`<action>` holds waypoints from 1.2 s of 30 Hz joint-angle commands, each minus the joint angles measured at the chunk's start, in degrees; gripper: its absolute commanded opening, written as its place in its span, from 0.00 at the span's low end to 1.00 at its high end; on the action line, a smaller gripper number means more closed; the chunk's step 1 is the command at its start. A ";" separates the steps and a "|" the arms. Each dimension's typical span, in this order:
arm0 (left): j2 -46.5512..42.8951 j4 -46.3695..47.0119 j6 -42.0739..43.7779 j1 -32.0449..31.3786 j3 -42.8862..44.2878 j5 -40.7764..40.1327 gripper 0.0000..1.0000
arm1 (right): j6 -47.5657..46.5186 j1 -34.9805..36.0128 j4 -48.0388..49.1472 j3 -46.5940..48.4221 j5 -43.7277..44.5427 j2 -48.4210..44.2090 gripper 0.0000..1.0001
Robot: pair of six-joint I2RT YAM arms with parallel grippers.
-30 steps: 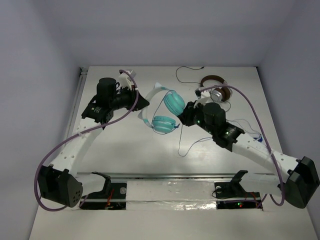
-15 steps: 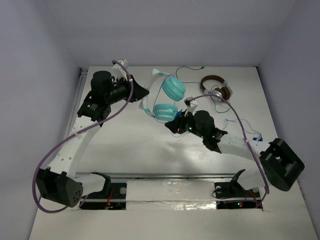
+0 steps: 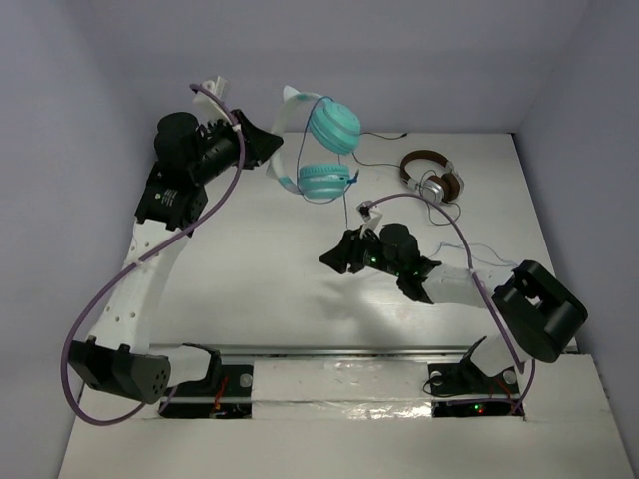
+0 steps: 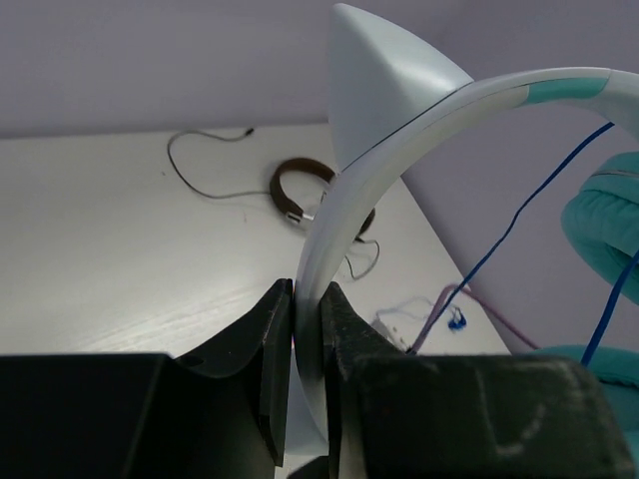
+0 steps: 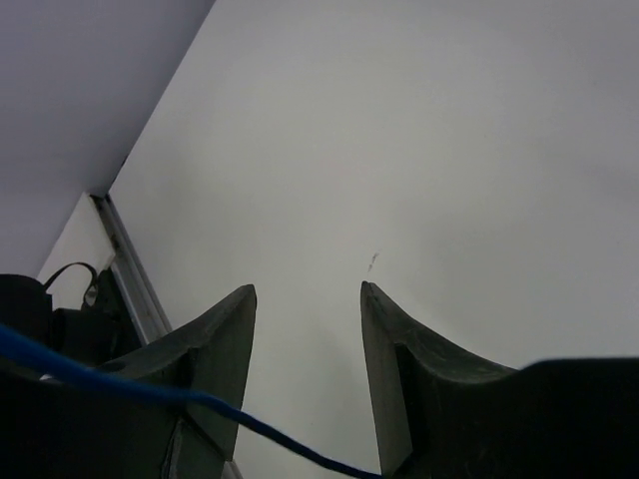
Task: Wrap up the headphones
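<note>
Above the table (image 3: pixel 250 289), in the top view, I am seeing the left gripper (image 3: pixel 272 150) holding the headphones (image 3: pixel 332 125) in the air, hanging to its right. The right gripper (image 3: pixel 335 259) is sitting low, below them and apart from them. Brown headphones (image 3: pixel 431 178) are lying at the back right, near enough that I am judging a loose loop could snag on them.

Left wrist view: the jaws are pressing together on the band (image 4: pixel 399 140), pinching only a thin strip of it. The cable (image 4: pixel 509 232) is hanging slack beside a teal cup (image 4: pixel 604 215). I am judging that a hard tug on the cable could pivot the band or pull it out of the pinch.

Right wrist view: the fingers are standing apart, gripping nothing. The cable is crossing low near their roots; I cannot tell whether it is lying between them or in front. I am judging that a closure here could miss it.
</note>
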 commanded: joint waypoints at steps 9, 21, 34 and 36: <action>3.13 8.24 -6.34 1.62 6.95 -10.68 0.00 | 3.56 3.33 0.69 -2.68 -2.27 -1.66 0.52; 2.25 21.24 -14.16 2.85 -7.09 -30.79 0.00 | 4.63 10.27 -18.43 -3.12 5.63 -8.96 0.11; 5.67 21.69 -7.67 -3.90 -18.63 -56.65 0.00 | -5.47 17.75 -52.47 17.59 10.56 -17.49 0.00; 8.65 20.03 -6.61 -5.40 -17.67 -60.07 0.00 | -6.71 18.54 -57.73 20.86 13.45 -17.40 0.00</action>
